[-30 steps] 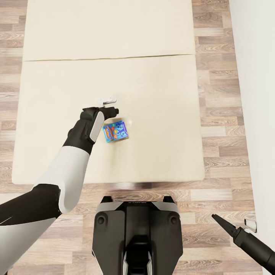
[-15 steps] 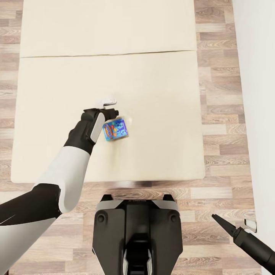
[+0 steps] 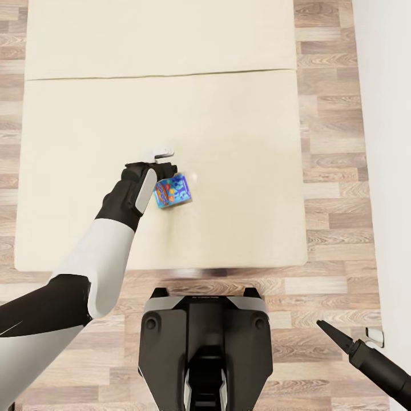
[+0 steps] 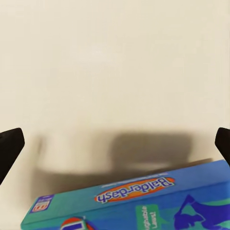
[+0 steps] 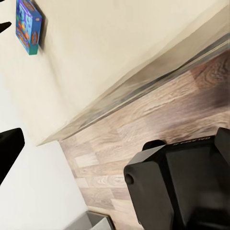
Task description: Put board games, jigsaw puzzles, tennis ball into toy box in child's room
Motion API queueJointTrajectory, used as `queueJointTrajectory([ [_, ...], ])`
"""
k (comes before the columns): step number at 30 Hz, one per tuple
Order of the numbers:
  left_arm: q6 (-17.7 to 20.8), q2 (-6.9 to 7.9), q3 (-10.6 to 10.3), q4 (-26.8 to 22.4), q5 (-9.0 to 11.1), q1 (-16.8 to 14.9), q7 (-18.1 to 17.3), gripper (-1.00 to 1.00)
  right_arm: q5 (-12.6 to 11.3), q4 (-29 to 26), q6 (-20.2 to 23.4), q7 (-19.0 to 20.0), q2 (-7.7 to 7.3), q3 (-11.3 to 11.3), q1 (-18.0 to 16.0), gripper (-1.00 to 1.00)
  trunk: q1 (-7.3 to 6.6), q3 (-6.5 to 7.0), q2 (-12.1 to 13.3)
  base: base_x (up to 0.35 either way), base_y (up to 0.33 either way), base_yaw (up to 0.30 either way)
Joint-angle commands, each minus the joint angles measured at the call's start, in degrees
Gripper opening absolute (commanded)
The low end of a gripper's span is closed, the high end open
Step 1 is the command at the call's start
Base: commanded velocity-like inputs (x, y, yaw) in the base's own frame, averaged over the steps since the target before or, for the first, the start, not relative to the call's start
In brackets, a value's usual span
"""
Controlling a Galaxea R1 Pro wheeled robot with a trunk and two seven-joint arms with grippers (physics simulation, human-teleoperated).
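Reaching for blue board game (image 3: 172,193) mid-frame on bed (image 3: 240,142); left gripper (image 3: 164,161) spread wide above it, released. Centre fingers astride box edges before clamping.

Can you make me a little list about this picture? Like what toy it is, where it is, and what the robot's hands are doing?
toy: blue board game, Balderdash on its box
where: on the cream bed, near its front edge
left gripper: open, fingers either side above the game
right gripper: low over the wood floor, holding nothing; open or shut unclear
robot base: facing the bed
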Motion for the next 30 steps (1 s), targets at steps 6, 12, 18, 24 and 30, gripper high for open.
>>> queueJointTrajectory([
  [6,0.2,-0.03,0.1,0.0,0.6,0.0,0.4,1.0,-0.1,0.0,0.5,0.2,-0.01,0.0,0.0,1.0,0.03,-0.47,-0.1,0.0,0.0,0.0],
  [12,0.1,-0.03,0.0,-0.1,0.6,0.0,0.4,1.0,-0.1,0.0,0.5,0.2,-0.01,0.0,0.0,1.0,0.03,-0.89,-0.1,0.0,0.0,0.0],
  [18,0.1,-0.03,0.0,-0.1,0.6,0.0,0.4,1.0,-0.1,0.0,0.5,0.2,-0.01,-0.1,0.0,1.0,0.03,-1.3,-0.1,0.0,0.0,0.0],
  [24,0.1,-0.03,0.0,0.0,0.6,0.0,0.4,1.0,-0.1,0.0,0.5,0.2,-0.01,-0.1,0.0,1.0,0.03,-1.67,-0.1,-0.004,0.0,0.0],
  [30,0.1,-0.03,0.0,-0.1,0.6,0.0,0.4,1.0,-0.1,0.0,0.4,0.2,-0.01,-0.1,0.0,1.0,0.03,-1.77,-0.1,-0.143,0.0,0.0],
])
